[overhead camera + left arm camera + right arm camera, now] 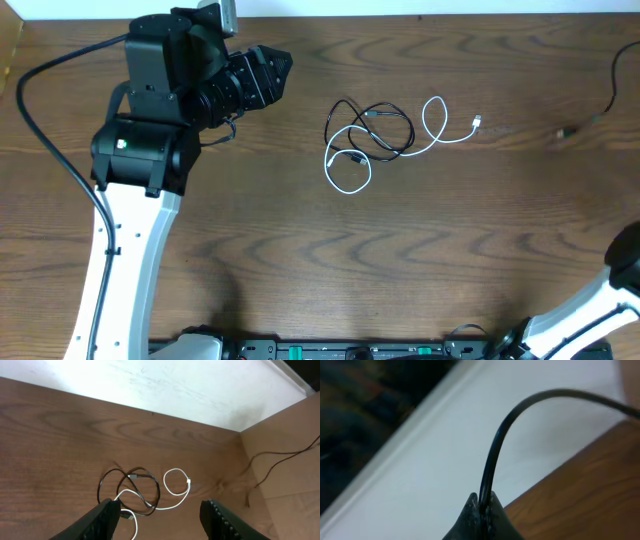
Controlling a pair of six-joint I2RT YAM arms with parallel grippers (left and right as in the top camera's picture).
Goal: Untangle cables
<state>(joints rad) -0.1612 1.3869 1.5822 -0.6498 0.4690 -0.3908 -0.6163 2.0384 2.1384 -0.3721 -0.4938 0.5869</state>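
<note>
The white cable (432, 146) and the black cable (409, 128) lie tangled in overlapping loops on the wooden table (300, 250), right of centre. My left gripper (275, 65) is open and empty, up and to the left of them, pointing toward them. In the left wrist view the open fingers (160, 510) frame the black cable (99, 491) and the white cable (172, 506) just ahead. My right gripper (484, 502) is shut at the table's edge, far from the cables. A thick black wire (495, 450) rises from the seam between its tips.
The dark wire (610, 95) from my right gripper hangs over the table's right side, also in the left wrist view (280, 460). A white wall (175, 385) borders the far edge. The right arm's white link (600, 295) sits at the bottom right corner.
</note>
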